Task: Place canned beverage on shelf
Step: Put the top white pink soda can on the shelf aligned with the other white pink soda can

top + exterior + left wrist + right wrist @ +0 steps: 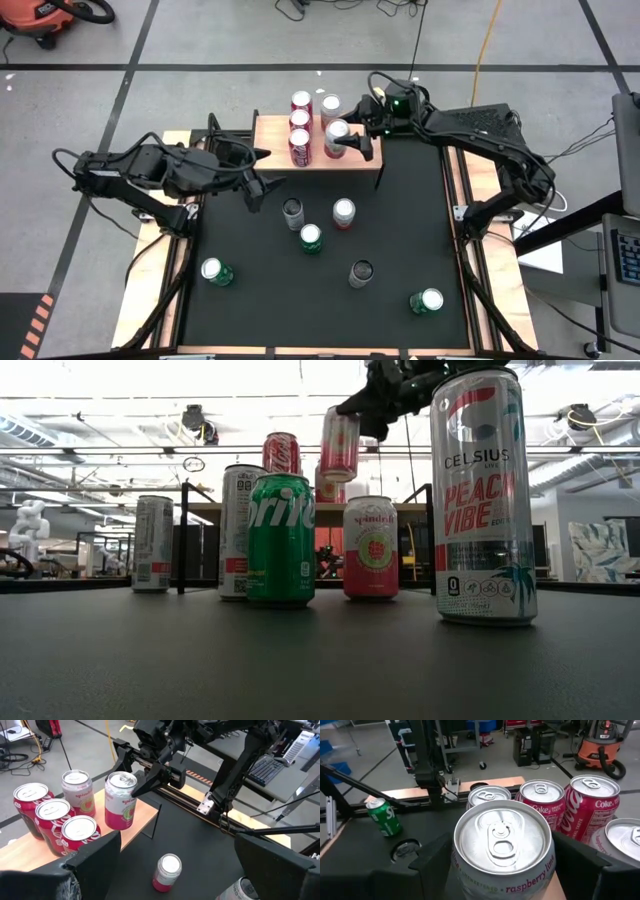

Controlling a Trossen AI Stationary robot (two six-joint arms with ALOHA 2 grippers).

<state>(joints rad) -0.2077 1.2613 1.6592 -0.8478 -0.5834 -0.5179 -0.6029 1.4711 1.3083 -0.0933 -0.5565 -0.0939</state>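
Note:
The shelf, a wood-topped platform on black legs, stands at the mat's far edge. On it stand three red Coke cans and a pink-and-white can. My right gripper is shut on a pink-and-white raspberry can over the shelf's right part, beside the Coke cans. My left gripper is open and empty over the mat, near the shelf's front left; its fingers show in the left wrist view. My right gripper pinches the raspberry can's upper side wall between its two fingers, one on each side just below the rim. The fingers come about level from the table's right. In the low view the can hangs a little above the shelf top, nearly upright.
Several cans stand on the black mat: a pink one, a silver one, green ones and a dark one. The shelf's right end is bare wood.

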